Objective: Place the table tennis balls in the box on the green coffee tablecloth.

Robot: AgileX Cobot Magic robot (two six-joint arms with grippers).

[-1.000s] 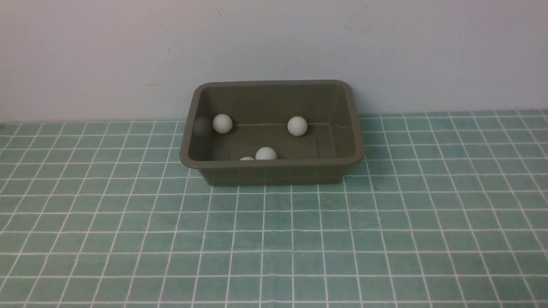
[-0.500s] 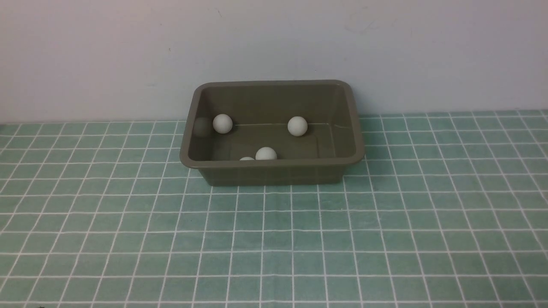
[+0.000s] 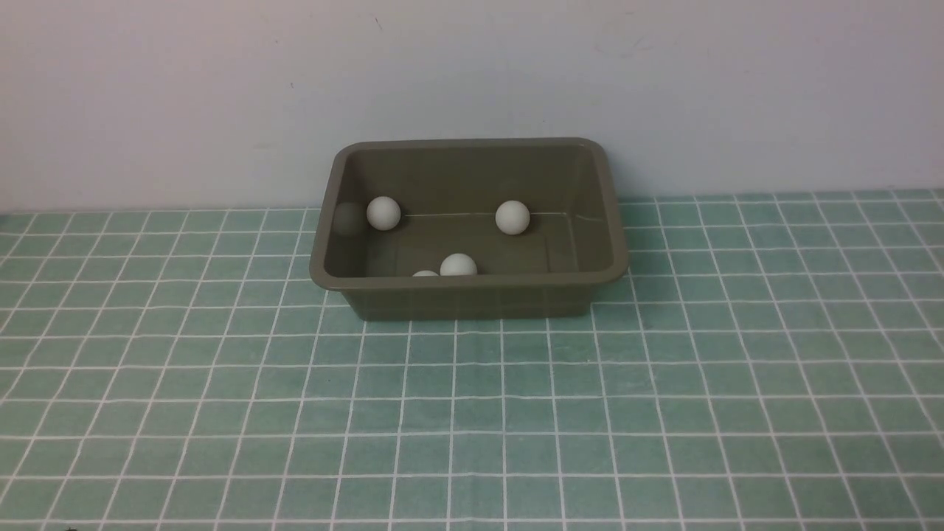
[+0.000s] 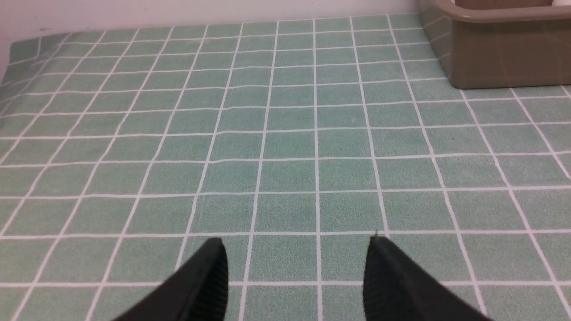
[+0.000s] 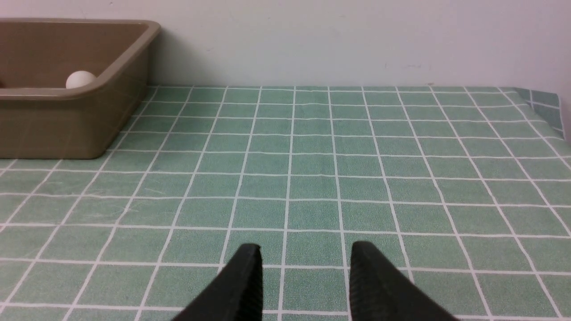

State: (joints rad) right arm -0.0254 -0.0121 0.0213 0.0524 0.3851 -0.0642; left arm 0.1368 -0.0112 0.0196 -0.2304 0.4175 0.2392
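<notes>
Box [image 3: 472,295] is sitting on the green coffee tablecloth [image 3: 472,413] near the back wall [image 3: 472,74]. Four table tennis balls [image 3: 512,217] are lying inside it: two toward the far side, two against the near wall, one of them barely peeking over the rim. Left gripper [image 4: 296,267] is hovering over bare cloth, jaws standing wide, nothing between them. Right gripper [image 5: 305,272] is doing likewise, jaws narrower but still gapped, empty. Neither arm is showing in front view.
</notes>
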